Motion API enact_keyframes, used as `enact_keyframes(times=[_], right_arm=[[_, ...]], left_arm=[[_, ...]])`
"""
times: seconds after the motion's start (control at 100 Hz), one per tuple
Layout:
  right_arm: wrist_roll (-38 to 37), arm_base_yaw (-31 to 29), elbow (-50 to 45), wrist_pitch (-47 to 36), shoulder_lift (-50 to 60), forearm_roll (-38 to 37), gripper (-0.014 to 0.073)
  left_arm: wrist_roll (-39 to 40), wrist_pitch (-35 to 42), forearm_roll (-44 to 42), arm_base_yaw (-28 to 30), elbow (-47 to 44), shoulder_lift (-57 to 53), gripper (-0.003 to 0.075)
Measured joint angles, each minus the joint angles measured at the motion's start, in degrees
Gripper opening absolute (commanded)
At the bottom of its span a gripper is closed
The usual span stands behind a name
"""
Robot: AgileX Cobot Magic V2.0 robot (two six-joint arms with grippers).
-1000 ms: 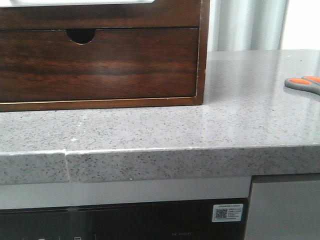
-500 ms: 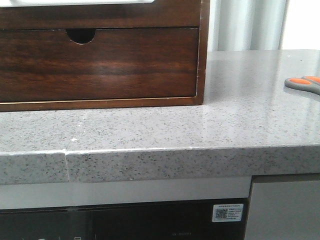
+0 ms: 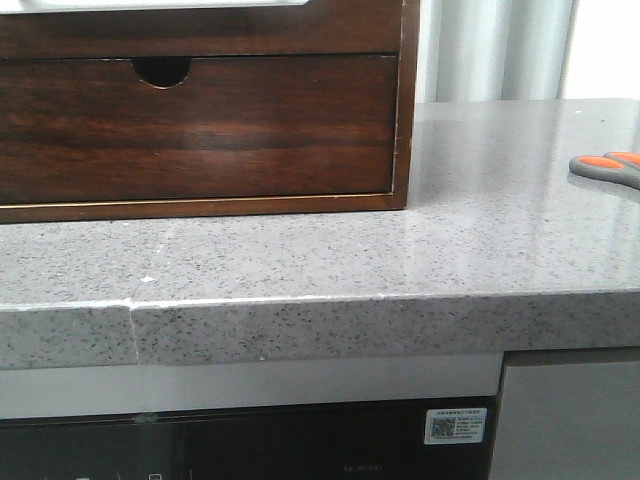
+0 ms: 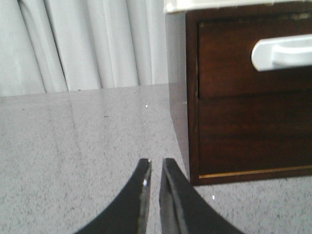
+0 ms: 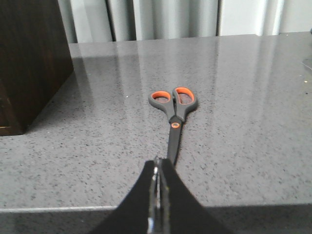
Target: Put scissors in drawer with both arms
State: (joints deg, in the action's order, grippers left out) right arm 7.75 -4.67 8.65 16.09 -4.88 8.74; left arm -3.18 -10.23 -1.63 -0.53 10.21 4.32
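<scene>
Scissors [image 5: 172,113] lie flat on the grey worktop [image 3: 300,260], well right of the wooden drawer [image 4: 253,63] unit. The right gripper [image 5: 158,168], fingers together, points at the blades; the left gripper [image 4: 155,168] is nearly closed (a slim gap). Thin, flat blades may slip from a pinch.

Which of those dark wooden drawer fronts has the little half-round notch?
The lower dark brown wood drawer front; its top edge has the half-round finger notch. The one above shows none.
</scene>
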Motion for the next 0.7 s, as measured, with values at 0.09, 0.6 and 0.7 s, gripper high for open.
enact_keyframes(times=[0.09,0.6,0.7], right_arm=[[0.00,0.14,3.37,1.30,-2.89,0.10,-0.0116],[0.00,0.37,10.03,6.11,-11.16,0.10,-0.0116],[0.00,0.37,10.03,6.11,-11.16,0.10,-0.0116]], left_arm=[[0.00,0.65,0.00,0.00,2.64,2.98,0.0003],[0.00,12.36,0.00,0.00,4.67,13.18,0.0412],[0.00,16.19,0.18,0.00,4.67,15.19,0.0429]])
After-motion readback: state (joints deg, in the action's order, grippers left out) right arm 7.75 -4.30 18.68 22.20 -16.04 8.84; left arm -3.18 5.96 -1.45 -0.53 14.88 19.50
